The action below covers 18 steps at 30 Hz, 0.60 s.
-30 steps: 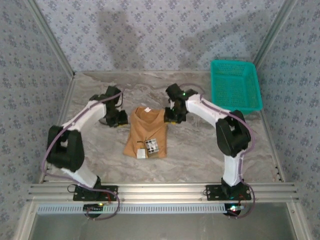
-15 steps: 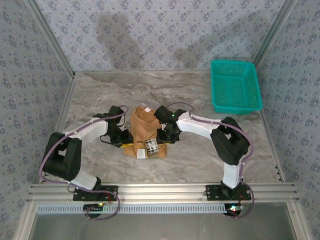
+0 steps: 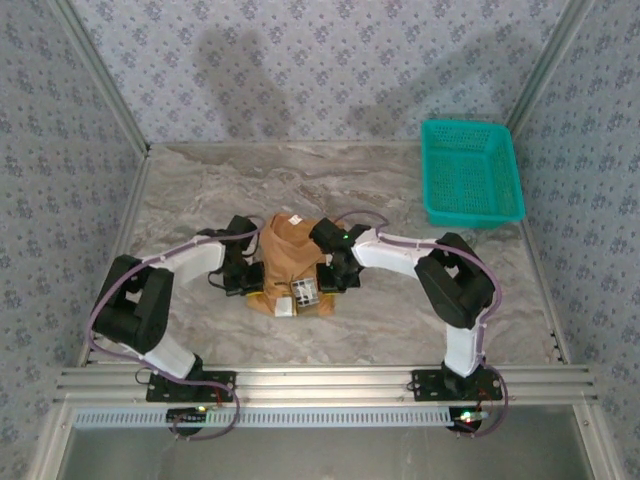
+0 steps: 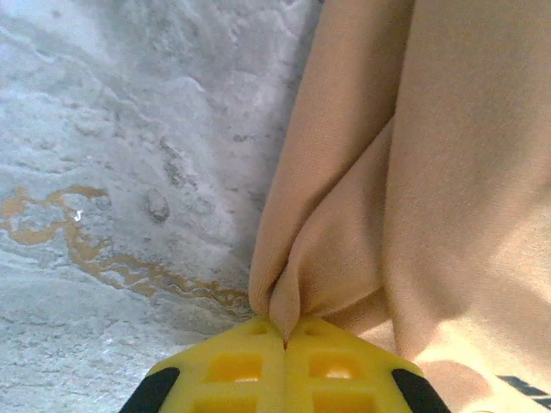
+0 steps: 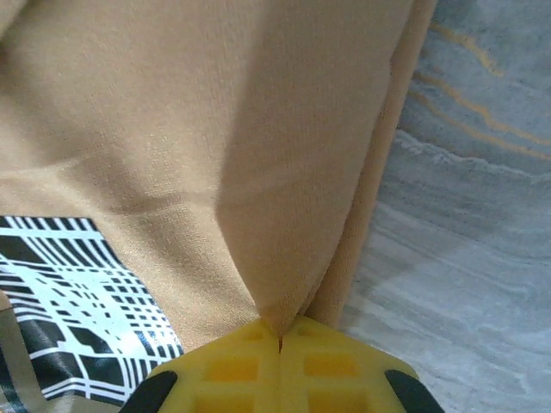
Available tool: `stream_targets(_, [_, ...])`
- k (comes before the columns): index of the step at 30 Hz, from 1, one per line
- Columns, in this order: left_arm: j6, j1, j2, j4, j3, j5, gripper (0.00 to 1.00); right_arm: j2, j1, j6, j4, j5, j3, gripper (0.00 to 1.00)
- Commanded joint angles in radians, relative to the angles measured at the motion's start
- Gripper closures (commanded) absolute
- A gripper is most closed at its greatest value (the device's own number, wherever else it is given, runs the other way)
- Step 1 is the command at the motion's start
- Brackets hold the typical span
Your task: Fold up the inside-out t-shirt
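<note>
The inside-out t-shirt (image 3: 290,258), caramel brown and folded into a narrow strip, lies mid-table with a white label (image 3: 296,220) at its far end and a black-and-white print (image 3: 304,293) near its front. My left gripper (image 3: 256,283) is shut on the shirt's left edge; the left wrist view shows a pinch of cloth (image 4: 288,301) between the yellow fingers (image 4: 232,366). My right gripper (image 3: 330,279) is shut on the right edge, cloth (image 5: 284,284) bunched into its closed yellow fingers (image 5: 331,366), with the print (image 5: 77,292) beside it.
A teal mesh basket (image 3: 470,170) stands at the back right corner. Bare marble tabletop (image 3: 200,180) lies around the shirt. Patterned walls and metal frame posts close in the sides and back.
Both grippers moved from the shirt's far end toward the near half along its edges, then closed on the cloth. The shirt's upper part has bunched and lifted slightly.
</note>
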Motion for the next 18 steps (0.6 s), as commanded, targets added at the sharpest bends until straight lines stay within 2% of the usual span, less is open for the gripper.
stream_targets(1, [-0.027,0.006,-0.057,-0.066,-0.052,-0.089,1.0,-0.047,-0.022,-0.009,-0.055,0.058,-0.045,1.0])
stream_targets(5, [-0.07,0.019,-0.179,-0.089,-0.115,-0.094,1.0,-0.096,-0.045,-0.018,-0.066,0.062,-0.087,1.0])
stream_targets(9, [-0.112,0.018,-0.256,-0.083,-0.17,-0.048,1.0,-0.115,-0.047,-0.024,-0.077,0.056,-0.119,1.0])
stream_targets(14, [-0.123,0.007,-0.263,-0.055,-0.175,-0.001,0.83,-0.114,-0.029,-0.03,-0.062,0.02,-0.113,1.0])
stream_targets(15, [-0.114,0.007,-0.254,-0.067,-0.155,-0.011,0.77,-0.109,-0.025,-0.034,-0.072,0.016,-0.093,0.96])
stream_targets(17, [-0.086,0.007,-0.236,-0.113,-0.086,-0.059,0.67,-0.107,-0.022,-0.036,-0.103,0.027,-0.054,0.78])
stream_targets(18, [-0.068,0.007,-0.221,-0.14,-0.039,-0.099,0.66,-0.109,-0.022,-0.036,-0.123,0.031,-0.034,0.71])
